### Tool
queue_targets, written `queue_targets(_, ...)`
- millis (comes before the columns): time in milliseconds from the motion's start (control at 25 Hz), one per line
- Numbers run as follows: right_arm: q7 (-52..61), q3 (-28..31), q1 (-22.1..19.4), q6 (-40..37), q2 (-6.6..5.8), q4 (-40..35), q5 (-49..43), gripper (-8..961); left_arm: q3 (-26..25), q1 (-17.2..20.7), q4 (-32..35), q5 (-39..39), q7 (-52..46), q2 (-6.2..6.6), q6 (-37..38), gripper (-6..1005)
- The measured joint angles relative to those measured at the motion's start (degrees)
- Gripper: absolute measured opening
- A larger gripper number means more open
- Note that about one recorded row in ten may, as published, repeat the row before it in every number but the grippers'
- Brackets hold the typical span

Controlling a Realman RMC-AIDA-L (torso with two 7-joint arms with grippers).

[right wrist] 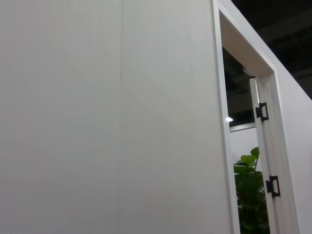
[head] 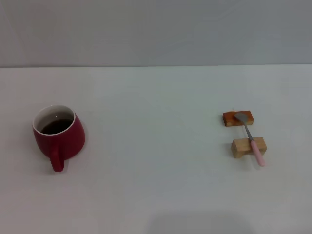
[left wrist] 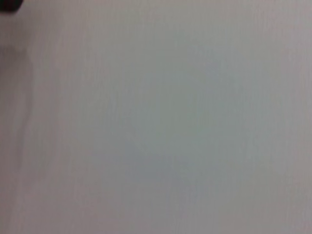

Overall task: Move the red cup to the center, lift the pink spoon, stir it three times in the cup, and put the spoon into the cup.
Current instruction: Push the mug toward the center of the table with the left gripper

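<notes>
Head view: task not yet begun, no gripper in sight.

Nearest on the white table (head: 156,195): red cup (head: 59,134) at left, handle toward the robot; pink spoon (head: 250,138) at right, bridging two wooden blocks (head: 249,147). Jaw state impossible to tell. Best approach, probably: grasp low, slide gently toward the bare center (head: 156,141), avoid sloshing the dark liquid (head: 55,126).

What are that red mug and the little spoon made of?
The red cup looks like glazed ceramic: glossy dark red outside, white inside. The pink spoon seems to have a grey metal bowl and neck with a pale pink handle, probably plastic.
</notes>
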Motion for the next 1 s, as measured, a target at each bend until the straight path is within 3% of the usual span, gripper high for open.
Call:
queue_targets(480, -0.04, 0.00, 0.00, 0.00, 0.00, 0.10, 0.00, 659, -0.05, 0.00, -0.06, 0.00, -0.07, 0.00, 0.00, 840)
queue_targets(720, -0.06, 0.00, 0.00, 0.01, 0.05, 0.12, 0.00, 659, -0.33, -0.14, 0.07, 0.00, -0.07, -0.08, 0.00, 723)
queue_targets(1000, -0.06, 0.00, 0.00, -0.05, 0.09, 0.18, 0.00, 659, -0.11, -0.15, -0.10, 0.12, 0.32, -0.09, 0.00, 509)
